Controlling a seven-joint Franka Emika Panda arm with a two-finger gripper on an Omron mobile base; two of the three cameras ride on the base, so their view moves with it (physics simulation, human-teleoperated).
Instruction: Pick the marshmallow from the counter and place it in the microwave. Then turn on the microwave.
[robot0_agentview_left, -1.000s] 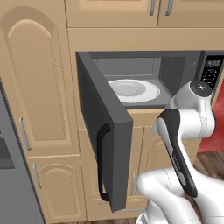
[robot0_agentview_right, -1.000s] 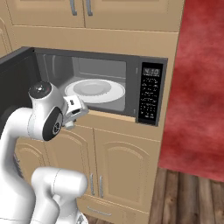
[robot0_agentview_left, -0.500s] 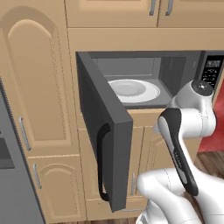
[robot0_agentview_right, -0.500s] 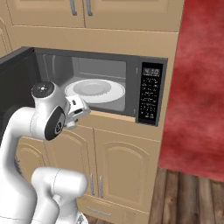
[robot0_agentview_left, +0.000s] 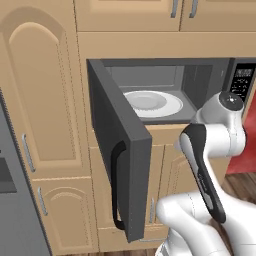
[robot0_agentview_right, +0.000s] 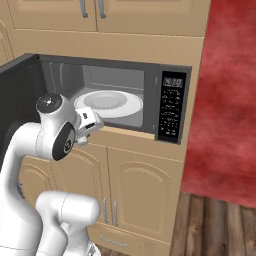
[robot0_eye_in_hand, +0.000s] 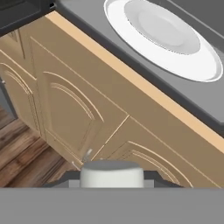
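One white plate (robot0_agentview_left: 152, 103) sits inside the open microwave (robot0_agentview_right: 115, 95), ready for the marshmallow; the tool (robot0_agentview_right: 89, 124) hovers at its sill, its state impossible to tell.

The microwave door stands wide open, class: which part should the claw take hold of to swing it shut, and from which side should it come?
Grip the black vertical handle near the free edge of the microwave door, farthest from the hinge. It is a long upright bar standing off the panel, so the claw's fingers should close across it horizontally, coming from the door's outer face.
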